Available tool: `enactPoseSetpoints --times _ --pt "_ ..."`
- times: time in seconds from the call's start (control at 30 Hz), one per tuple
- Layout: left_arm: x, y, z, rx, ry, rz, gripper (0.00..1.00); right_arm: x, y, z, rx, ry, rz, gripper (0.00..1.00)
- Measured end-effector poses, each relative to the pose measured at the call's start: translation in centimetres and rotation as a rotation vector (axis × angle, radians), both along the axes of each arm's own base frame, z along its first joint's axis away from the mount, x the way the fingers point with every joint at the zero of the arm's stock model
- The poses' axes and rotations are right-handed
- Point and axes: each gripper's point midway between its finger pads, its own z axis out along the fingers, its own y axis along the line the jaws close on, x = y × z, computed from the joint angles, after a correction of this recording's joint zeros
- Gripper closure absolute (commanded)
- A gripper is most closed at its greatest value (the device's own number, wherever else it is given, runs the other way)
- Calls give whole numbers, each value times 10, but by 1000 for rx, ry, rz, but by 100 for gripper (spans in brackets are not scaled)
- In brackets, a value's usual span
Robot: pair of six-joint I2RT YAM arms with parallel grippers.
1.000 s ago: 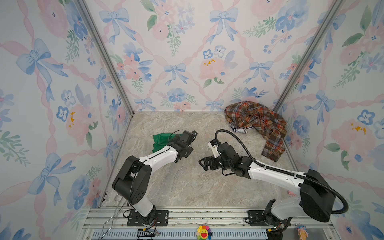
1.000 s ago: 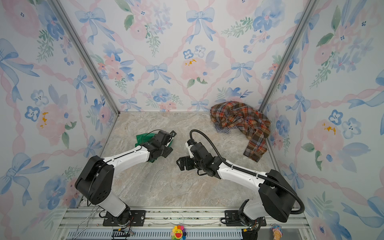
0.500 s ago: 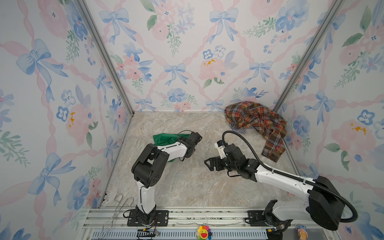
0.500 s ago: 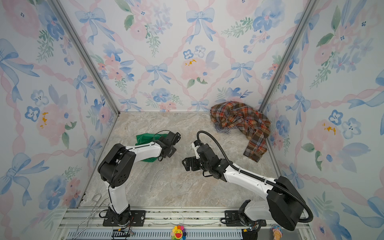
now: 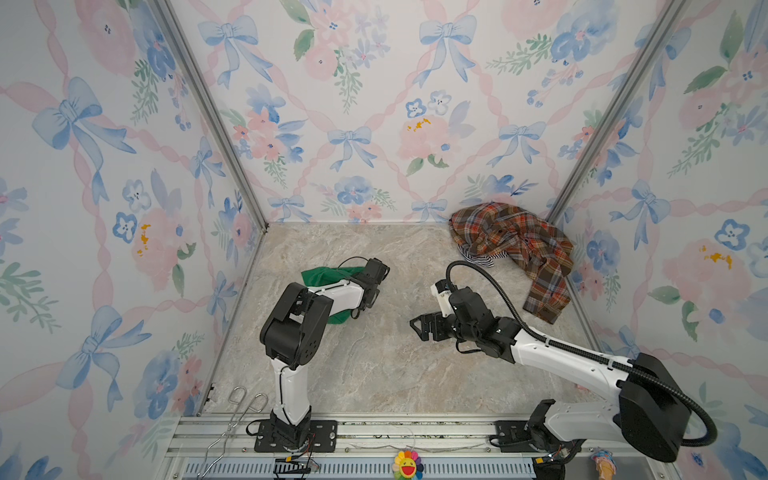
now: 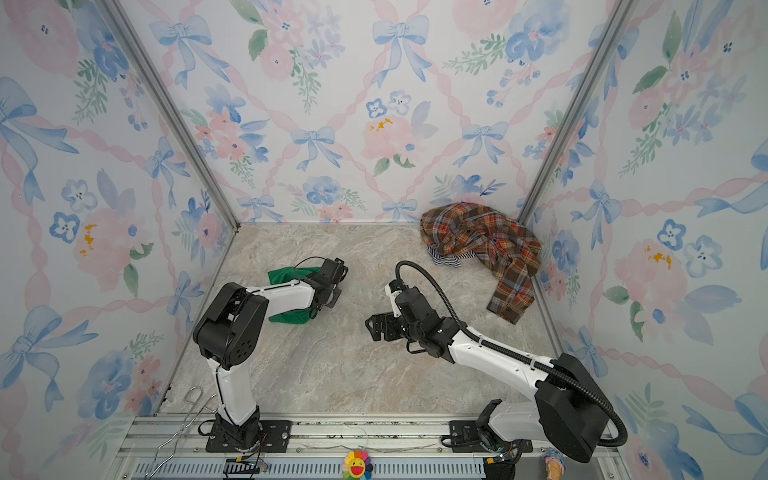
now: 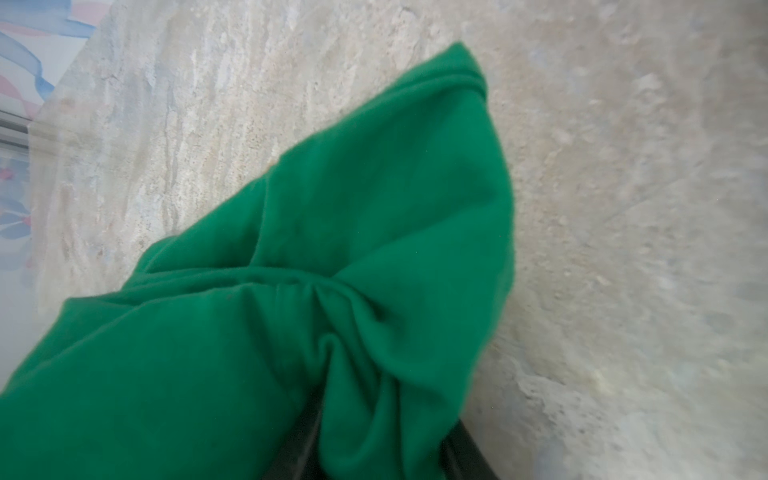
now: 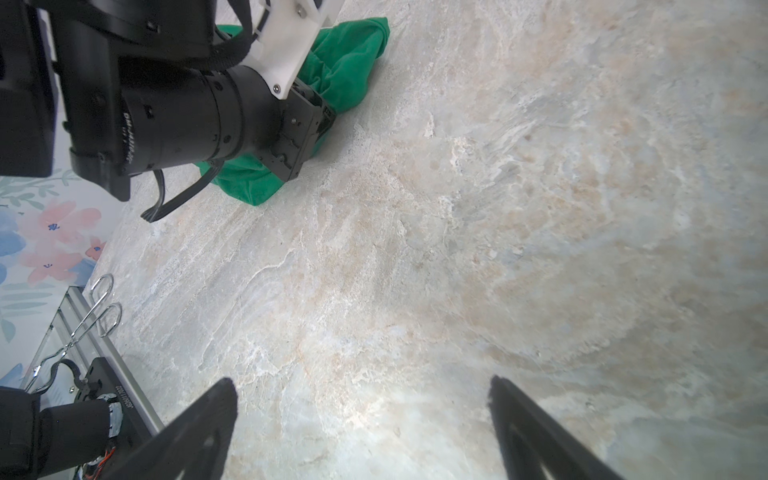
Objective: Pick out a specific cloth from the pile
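The cloth is plain bright green and lies crumpled on the marble floor at the left, well apart from the pile. My left gripper reaches down into it. In the left wrist view a fold of the cloth is between the dark fingers. The pile, a plaid shirt over a striped piece, sits in the back right corner. My right gripper hangs open over bare floor in the middle, holding nothing.
Wire tongs lie at the front left beside the aluminium rail. Flowered walls close in the left, back and right sides. A sunflower toy sits on the front rail.
The left arm has folded, its elbow swinging in over the floor, and its jaws are closing on the green cloth. The right gripper has drawn back to the right and stayed open.
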Motion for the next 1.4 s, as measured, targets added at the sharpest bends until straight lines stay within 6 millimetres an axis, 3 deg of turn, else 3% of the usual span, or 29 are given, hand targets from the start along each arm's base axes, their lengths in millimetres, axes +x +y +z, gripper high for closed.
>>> enactPoseSetpoints --times 0.13,0.2,0.4,0.5,0.57,0.67,0.83,0.97,1.1,1.2,1.33,1.4 --pt "-4 -3 12 -115 -17 -10 87 -1 -2 -3 -5 5 -2 3" --pt "-6 -7 24 -197 -34 -30 99 -2 -3 -3 -7 5 -4 3" --pt "-11 -17 88 -502 -141 -83 100 -2 -7 -5 -11 5 -11 3" --pt "-15 -14 119 -660 -182 -93 100 -4 -9 -10 -16 11 -13 3" --pt "-19 -7 130 -744 -187 -80 100 -5 -10 -12 -20 15 -12 3" --pt "-25 6 122 -826 -145 -33 100 -4 -10 -12 -19 14 -12 3" --pt "-56 16 69 -882 6 84 100 -3 -6 -14 -9 15 -4 3" --pt "-70 37 45 -948 64 208 100 -4 -5 -15 -8 21 2 3" --pt "-58 60 29 -1063 111 318 100 -4 -4 -15 -6 22 5 3" --pt "-42 66 11 -1124 170 361 100 -4 -3 -15 -3 20 5 3" --pt "-24 70 18 -1121 144 361 100 -3 -3 -15 -2 19 5 3" --pt "-17 76 23 -1092 124 375 92 -3 -3 -15 -4 19 5 3"
